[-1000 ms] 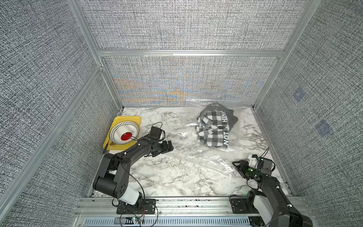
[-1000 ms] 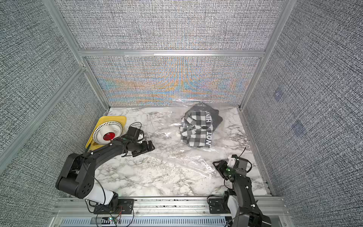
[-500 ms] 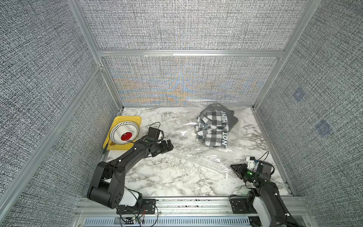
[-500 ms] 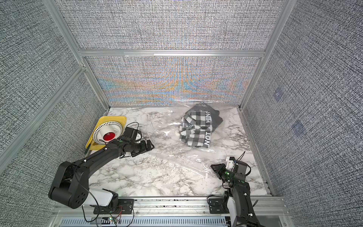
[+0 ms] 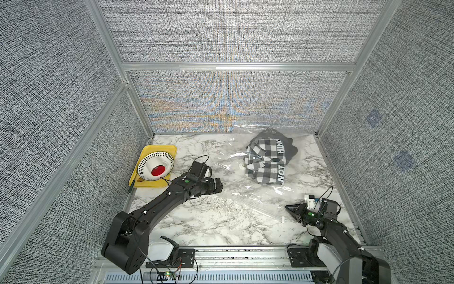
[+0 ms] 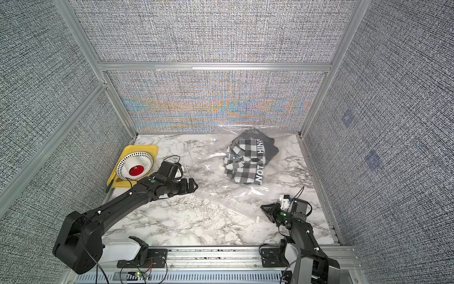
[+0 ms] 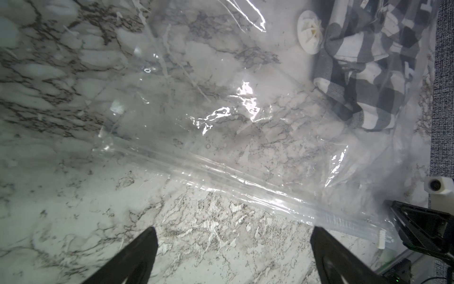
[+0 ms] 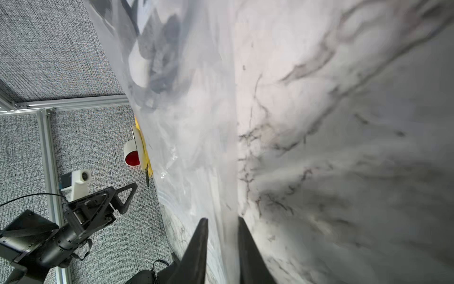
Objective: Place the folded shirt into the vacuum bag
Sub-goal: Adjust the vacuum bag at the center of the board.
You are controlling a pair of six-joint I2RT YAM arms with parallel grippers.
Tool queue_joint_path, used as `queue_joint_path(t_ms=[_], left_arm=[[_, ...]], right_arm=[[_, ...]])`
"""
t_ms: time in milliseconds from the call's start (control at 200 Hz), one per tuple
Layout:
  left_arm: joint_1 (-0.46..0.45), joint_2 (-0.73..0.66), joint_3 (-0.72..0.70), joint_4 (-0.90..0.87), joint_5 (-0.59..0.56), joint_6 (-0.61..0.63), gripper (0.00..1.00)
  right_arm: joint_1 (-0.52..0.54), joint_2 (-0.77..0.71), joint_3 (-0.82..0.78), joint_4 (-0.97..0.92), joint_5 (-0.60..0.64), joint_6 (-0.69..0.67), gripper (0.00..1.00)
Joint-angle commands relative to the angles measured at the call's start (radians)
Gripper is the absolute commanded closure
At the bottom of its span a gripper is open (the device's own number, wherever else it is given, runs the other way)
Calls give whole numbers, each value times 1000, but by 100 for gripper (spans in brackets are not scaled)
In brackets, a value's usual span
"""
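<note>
the clear, crinkly bag (image 5: 235, 182) lies flat on the marble table (image 5: 196, 221). its long axis runs from the ribbed zip edge (image 7: 221, 174) near the front back to the right rear corner, mouth facing front. the folded black-and-white check shirt (image 5: 266, 159) sits inside at the far end, beside the round white valve (image 7: 310, 35). the left gripper (image 5: 218, 188) hovers spread wide, holding nothing. the right gripper (image 8: 222, 221) is nearly closed at the bag's corner; i cannot tell if it pinches plastic.
</note>
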Motion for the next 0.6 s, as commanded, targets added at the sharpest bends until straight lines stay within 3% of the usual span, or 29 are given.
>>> queue_joint_path(t_ms=[0, 55, 130, 330, 455, 596], left_arm=[[-45, -27, 9, -5, -69, 54, 0], [-85, -49, 12, -1, -114, 94, 0], [-140, -77, 4, 34, -163, 157, 0], [-258, -85, -13, 193, -158, 323, 0], [-343, -82, -39, 330, -195, 440, 0], [-410, -60, -25, 423, -159, 543, 0]], right_arm=[[3, 7, 17, -11, -22, -39, 91], [2, -10, 40, -42, -21, -40, 100], [3, -30, 85, -87, -21, -32, 100], [3, 31, 233, -195, -77, -12, 100], [3, 77, 332, -308, -51, 26, 100], [12, 109, 441, -408, -24, 95, 100]])
